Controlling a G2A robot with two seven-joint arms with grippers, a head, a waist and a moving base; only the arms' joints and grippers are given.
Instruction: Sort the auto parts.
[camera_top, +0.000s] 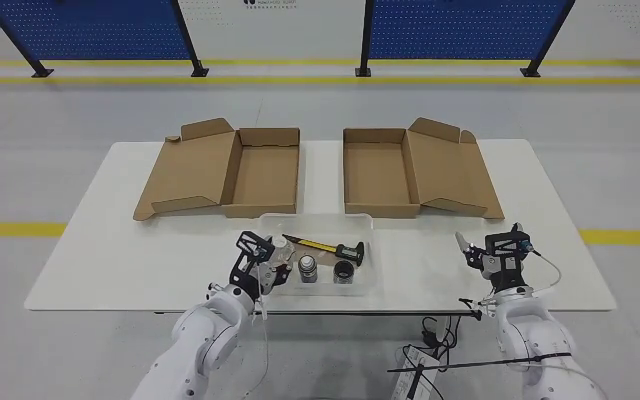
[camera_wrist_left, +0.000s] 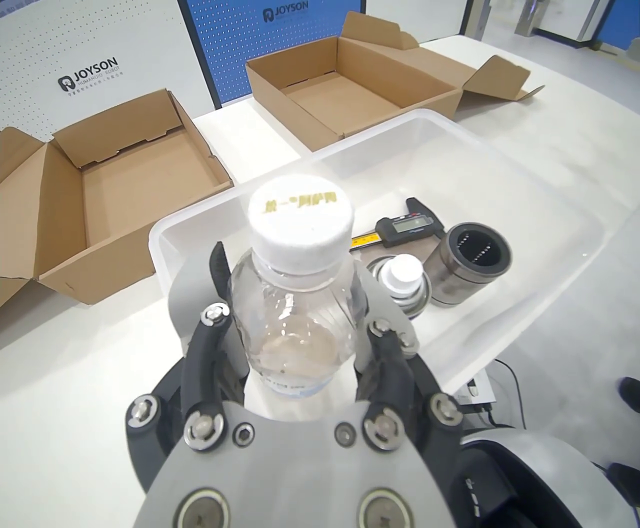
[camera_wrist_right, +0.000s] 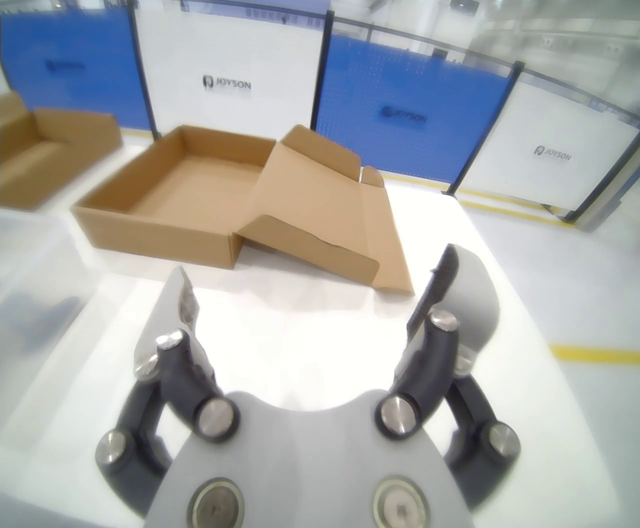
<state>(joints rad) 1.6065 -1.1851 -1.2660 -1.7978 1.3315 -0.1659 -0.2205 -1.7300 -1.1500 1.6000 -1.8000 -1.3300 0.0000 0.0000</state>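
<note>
My left gripper (camera_wrist_left: 292, 300) is shut on a small clear bottle (camera_wrist_left: 300, 280) with a white cap, held upright at the left end of the clear plastic tray (camera_top: 372, 285). In the top view this gripper (camera_top: 262, 260) hangs over the tray's left edge. Inside the tray lie a digital caliper (camera_wrist_left: 407, 227), a metal cylinder bearing (camera_wrist_left: 470, 262) and a round metal part with a white cap (camera_wrist_left: 405, 280). My right gripper (camera_wrist_right: 315, 295) stands open above bare table near the right edge, also seen from the top (camera_top: 492, 252).
Two open cardboard boxes sit behind the tray: the left box (camera_top: 262, 172) and the right box (camera_top: 378, 172), each with its lid folded outward. The white table (camera_top: 100, 260) has free room on both sides of the tray.
</note>
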